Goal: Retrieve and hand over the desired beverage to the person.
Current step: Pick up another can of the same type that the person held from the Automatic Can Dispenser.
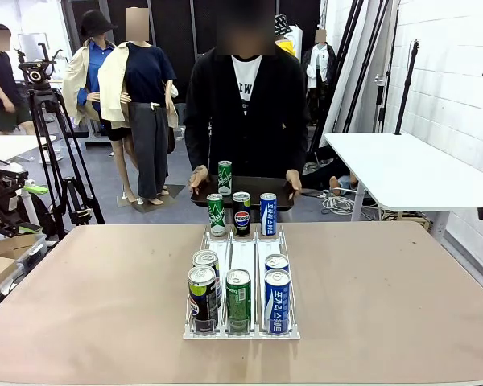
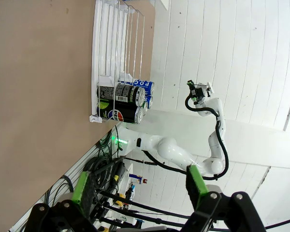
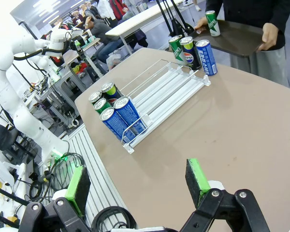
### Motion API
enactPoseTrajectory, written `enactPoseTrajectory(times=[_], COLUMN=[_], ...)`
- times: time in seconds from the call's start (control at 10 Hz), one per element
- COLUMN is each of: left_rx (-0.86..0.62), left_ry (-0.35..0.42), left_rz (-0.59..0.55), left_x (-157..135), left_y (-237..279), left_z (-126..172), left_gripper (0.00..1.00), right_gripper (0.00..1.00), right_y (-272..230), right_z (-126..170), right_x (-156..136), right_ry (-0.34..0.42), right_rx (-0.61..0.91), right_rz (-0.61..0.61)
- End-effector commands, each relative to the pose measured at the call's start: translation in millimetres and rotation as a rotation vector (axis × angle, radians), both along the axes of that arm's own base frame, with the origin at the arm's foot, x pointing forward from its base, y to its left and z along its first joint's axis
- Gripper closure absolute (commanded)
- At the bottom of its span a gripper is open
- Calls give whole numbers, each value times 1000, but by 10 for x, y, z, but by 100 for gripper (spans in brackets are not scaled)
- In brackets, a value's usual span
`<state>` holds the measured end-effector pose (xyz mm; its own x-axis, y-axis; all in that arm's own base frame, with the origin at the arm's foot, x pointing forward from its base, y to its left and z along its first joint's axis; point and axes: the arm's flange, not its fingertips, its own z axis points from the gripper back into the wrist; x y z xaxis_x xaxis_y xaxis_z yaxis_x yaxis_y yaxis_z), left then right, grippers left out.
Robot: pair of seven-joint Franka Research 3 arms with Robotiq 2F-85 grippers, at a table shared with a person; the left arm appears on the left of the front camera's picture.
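The person [image 1: 243,104] stands at the far side of the table, both hands holding a dark tray [image 1: 253,186] with one green can [image 1: 224,177] on it. A white rack [image 1: 241,265] runs down the middle of the table. At its far end stand a green can [image 1: 216,214], a black Pepsi can [image 1: 241,213] and a blue can [image 1: 268,213]. Several more cans [image 1: 238,297] crowd its near end. My left gripper [image 2: 140,193] is open and empty beyond the table's edge. My right gripper [image 3: 137,186] is open over the near right part of the table, well short of the rack [image 3: 159,94].
A camera tripod [image 1: 44,121] stands off the table's left side and a white table [image 1: 410,165] at the back right. The brown tabletop [image 1: 386,281] lies bare on both sides of the rack. The right arm [image 2: 216,162] shows raised in the left wrist view.
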<state>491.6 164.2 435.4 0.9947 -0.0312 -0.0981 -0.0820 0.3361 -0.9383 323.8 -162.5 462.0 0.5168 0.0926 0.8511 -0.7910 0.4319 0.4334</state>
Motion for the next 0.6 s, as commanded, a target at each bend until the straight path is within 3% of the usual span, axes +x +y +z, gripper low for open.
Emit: enactPoseTrajectory(times=[0.0,0.5], left_rx=[8,8], left_ry=[-5,-5], left_rz=[12,12], left_x=[-22,-22], left_y=[-17,-17], left_z=[-3,-3], left_gripper=[0,0], right_gripper=[0,0], right_y=[15,15], right_z=[10,10], right_x=[9,9], right_ry=[-8,-8], right_rx=[15,15], right_rz=[1,1])
